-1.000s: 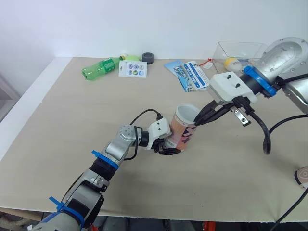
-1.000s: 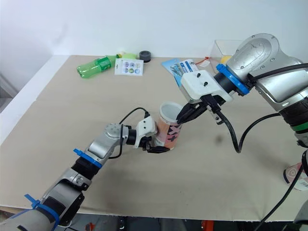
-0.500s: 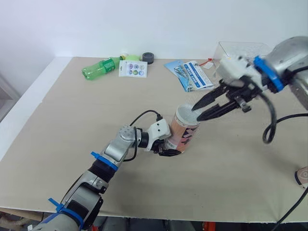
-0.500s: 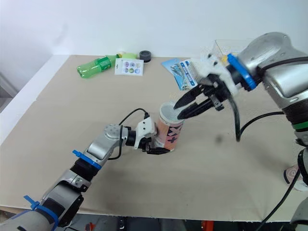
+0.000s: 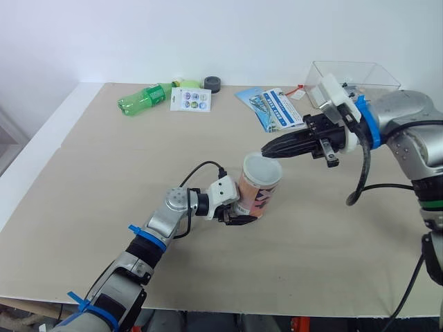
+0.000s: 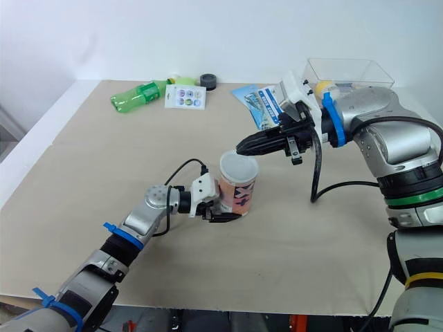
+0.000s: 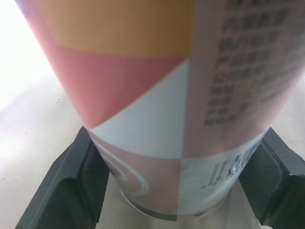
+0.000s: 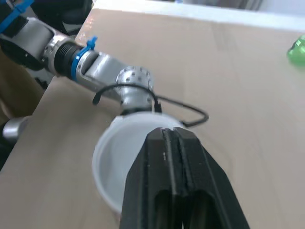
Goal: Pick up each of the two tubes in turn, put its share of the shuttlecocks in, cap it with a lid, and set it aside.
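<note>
The left wrist view gives what the head views cannot: the shuttlecock tube (image 7: 157, 109), printed in pink, orange and white panels, sits squarely between the left gripper's two black fingers (image 7: 71, 186), which press on its sides close to its base. From the head, the left gripper (image 5: 241, 217) holds that tube leaning slightly on the tabletop (image 5: 104, 180), near the middle of the table, with a white lid (image 5: 261, 168) over its mouth. The right wrist view shows the right gripper (image 8: 169, 131) with its fingers pressed flat together and nothing between them, their tips over the lid's round face; whether they touch it cannot be told. The surface is a pale beige board against a plain white wall (image 5: 208, 34). Along its far edge lie a green plastic bottle (image 5: 144, 97) on its side, a white sticker card (image 5: 192, 98), a dark roll (image 5: 212, 84), a blue leaflet (image 5: 275, 107) and a clear plastic box (image 5: 353, 72). A second ago the lid was already on the tube's mouth with the right fingers at it. Half a second ago those fingers were spread above the lid. Now they are closed and drawn back towards the lid's far rim, and the tube has stayed in about the same spot.
</note>
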You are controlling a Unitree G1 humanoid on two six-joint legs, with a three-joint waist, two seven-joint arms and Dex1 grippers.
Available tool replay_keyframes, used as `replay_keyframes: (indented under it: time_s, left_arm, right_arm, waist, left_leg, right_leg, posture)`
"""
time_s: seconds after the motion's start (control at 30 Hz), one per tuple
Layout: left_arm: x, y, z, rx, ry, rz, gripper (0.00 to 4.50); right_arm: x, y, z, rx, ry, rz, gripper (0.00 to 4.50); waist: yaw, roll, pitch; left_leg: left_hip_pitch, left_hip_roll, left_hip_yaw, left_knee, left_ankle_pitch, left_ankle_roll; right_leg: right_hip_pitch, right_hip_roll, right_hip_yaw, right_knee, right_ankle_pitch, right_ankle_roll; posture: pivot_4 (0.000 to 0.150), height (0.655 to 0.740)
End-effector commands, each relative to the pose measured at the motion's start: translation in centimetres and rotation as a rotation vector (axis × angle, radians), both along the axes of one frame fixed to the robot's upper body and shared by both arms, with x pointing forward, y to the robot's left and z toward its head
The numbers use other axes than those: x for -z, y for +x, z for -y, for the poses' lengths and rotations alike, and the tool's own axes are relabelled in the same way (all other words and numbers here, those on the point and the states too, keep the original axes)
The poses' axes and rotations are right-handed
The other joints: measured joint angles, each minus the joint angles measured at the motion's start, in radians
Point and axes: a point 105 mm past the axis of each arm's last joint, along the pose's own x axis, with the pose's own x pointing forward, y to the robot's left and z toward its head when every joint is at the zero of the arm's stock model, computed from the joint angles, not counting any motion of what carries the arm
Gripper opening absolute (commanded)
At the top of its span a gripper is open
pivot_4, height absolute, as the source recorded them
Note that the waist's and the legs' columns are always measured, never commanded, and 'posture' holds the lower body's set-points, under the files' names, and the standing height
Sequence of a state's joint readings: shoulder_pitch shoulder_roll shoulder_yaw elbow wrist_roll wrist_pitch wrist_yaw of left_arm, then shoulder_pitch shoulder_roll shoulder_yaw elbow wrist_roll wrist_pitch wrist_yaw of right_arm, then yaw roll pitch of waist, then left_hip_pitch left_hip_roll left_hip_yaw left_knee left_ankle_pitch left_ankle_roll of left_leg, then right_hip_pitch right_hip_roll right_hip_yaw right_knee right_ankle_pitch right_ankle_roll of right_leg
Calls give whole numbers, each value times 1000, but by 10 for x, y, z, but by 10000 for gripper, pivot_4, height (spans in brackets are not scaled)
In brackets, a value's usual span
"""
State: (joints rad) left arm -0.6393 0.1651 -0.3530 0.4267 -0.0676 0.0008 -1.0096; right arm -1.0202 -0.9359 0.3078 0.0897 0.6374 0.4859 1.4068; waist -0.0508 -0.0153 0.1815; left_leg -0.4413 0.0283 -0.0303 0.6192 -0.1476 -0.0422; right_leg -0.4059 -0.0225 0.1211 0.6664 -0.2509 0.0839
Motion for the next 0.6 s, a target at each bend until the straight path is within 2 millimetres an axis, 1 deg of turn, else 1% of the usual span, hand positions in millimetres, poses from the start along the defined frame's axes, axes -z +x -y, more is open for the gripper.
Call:
replay_keyframes:
  time_s: [0.03,0.13,0.27,0.33,0.6]
  left_arm:
    - [0,2,1,-8,0,4,34312]
    - [-1,2,3,-5,-3,2,34312]
    - [-4,3,3,-6,-10,2,34312]
    - [-4,3,3,-8,-9,1,34312]
    - [-4,2,2,-11,-11,0,34312]
  right_arm:
    - [0,-1,-7,-11,-5,42,1781]
    - [13,-1,-8,-31,-43,13,1781]
    - [32,7,-6,-7,-112,9,1781]
    - [39,8,-4,-6,-152,9,1781]
    - [62,11,-1,26,-257,-41,1781]
  waist:
    - [0,0,0]
    - [2,0,0]
    - [3,0,0]
    - [3,0,-1]
    - [2,-1,-3]
  left_leg:
    - [0,0,0,0,0,0]
    - [0,0,0,1,0,0]
    - [0,0,0,1,0,0]
    - [0,0,0,1,0,0]
    - [3,0,-1,1,0,0]
  right_leg:
    - [0,0,0,0,0,0]
    - [0,0,0,0,0,0]
    - [0,0,0,0,0,1]
    - [1,0,0,0,0,1]
    - [3,0,0,0,0,0]
  posture:
    - [1500,7400]
    - [1500,7400]
    - [1500,7400]
    - [1500,7400]
    - [1500,7400]
